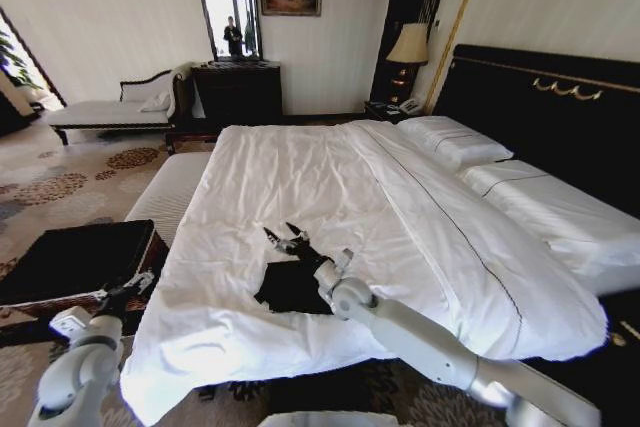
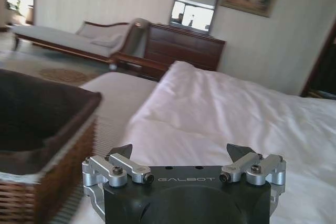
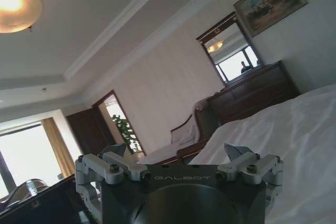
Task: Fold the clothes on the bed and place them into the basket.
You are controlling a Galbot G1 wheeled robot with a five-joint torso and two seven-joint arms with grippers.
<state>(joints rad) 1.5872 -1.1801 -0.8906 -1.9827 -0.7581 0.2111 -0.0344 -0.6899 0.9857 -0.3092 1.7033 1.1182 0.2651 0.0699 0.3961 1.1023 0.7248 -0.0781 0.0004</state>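
Head view: your right gripper [image 1: 285, 237] spreads its fingers wide, empty, above the black top [image 1: 290, 289] on the bed [image 1: 400, 237].
Your left gripper [image 2: 181, 153], fingers wide, hangs beside the wicker basket [image 1: 75, 262]; its black lining holds nothing you can make out.

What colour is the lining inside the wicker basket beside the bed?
Black, over brown wicker basket walls; the left wrist view shows it best.
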